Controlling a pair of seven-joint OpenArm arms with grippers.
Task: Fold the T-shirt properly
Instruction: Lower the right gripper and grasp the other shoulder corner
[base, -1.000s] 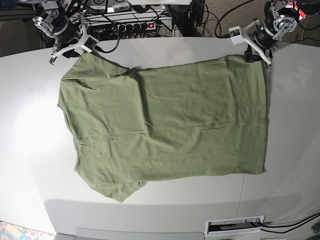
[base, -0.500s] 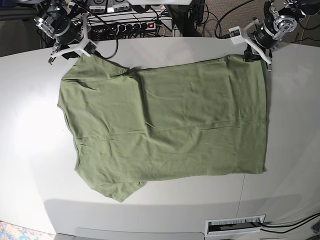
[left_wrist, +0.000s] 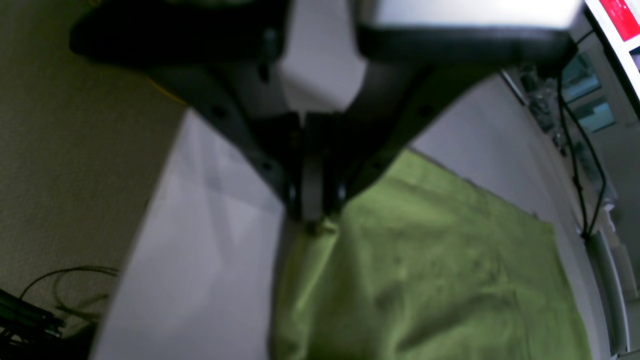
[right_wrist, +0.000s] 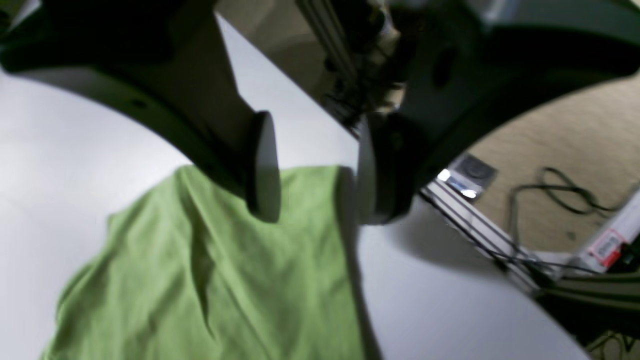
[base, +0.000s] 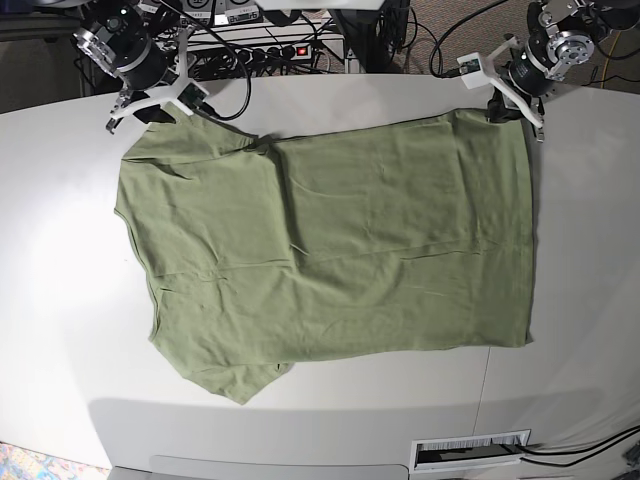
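Observation:
The olive-green T-shirt (base: 340, 250) lies spread flat across the white table (base: 330, 100), sleeves toward the left of the base view. My left gripper (base: 505, 112) sits at the shirt's far right corner. In the left wrist view its fingers (left_wrist: 312, 200) are pressed together, pinching the tip of the green cloth (left_wrist: 425, 270). My right gripper (base: 150, 108) is at the far left corner. In the right wrist view it (right_wrist: 312, 175) stands open just above the shirt's edge (right_wrist: 225, 290), one finger (right_wrist: 265, 170) over the cloth, the other over the hem.
Behind the table's back edge are a power strip (base: 285, 50) and tangled cables. A white slotted panel (base: 470, 450) sits at the front edge. Carpet floor (left_wrist: 75, 150) lies beyond the table's right end.
The right gripper has shifted slightly rightward and turned a little at the shirt's far left corner. The left gripper and the shirt have not moved.

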